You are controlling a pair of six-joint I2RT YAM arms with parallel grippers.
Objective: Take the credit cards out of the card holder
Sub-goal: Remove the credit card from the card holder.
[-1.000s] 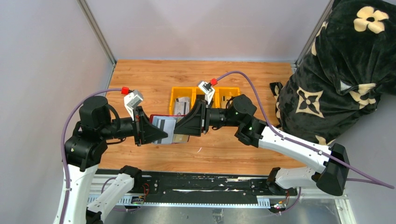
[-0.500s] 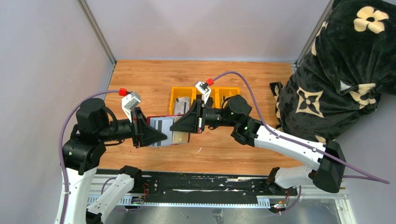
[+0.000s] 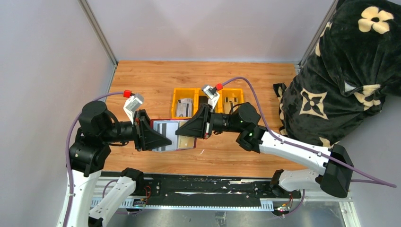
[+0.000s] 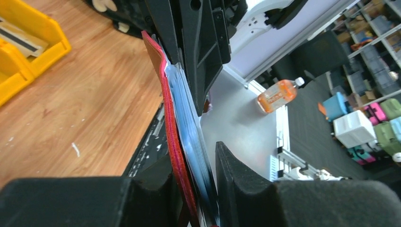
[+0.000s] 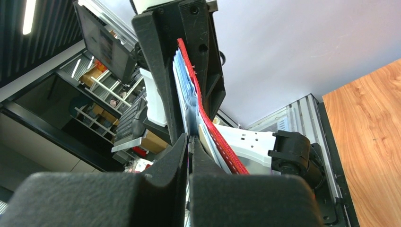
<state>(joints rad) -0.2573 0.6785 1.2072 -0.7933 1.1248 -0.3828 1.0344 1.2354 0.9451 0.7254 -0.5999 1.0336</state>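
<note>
The maroon card holder (image 3: 158, 120) hangs above the table with my left gripper (image 3: 166, 138) holding it. Several credit cards (image 3: 166, 127) lie inside it, one grey-white with dark stripes, one tan. In the left wrist view the holder's red edge (image 4: 171, 127) and the bluish cards (image 4: 191, 125) stand on edge between my left gripper's (image 4: 198, 189) fingers. My right gripper (image 3: 179, 134) meets it from the right. The right wrist view shows that gripper (image 5: 189, 147) shut on the thin edge of one card (image 5: 183, 82), beside the red holder (image 5: 215, 132).
Yellow bins (image 3: 176, 97) holding cards stand behind the grippers at the middle of the wooden table (image 3: 142, 80). A black blanket with cream flowers (image 3: 350, 71) bulks at the right edge. Grey walls enclose the left and back.
My right gripper has closed on a card's edge. My left arm and the holder have shifted slightly toward the near edge. My left jaws have eased a little wider.
</note>
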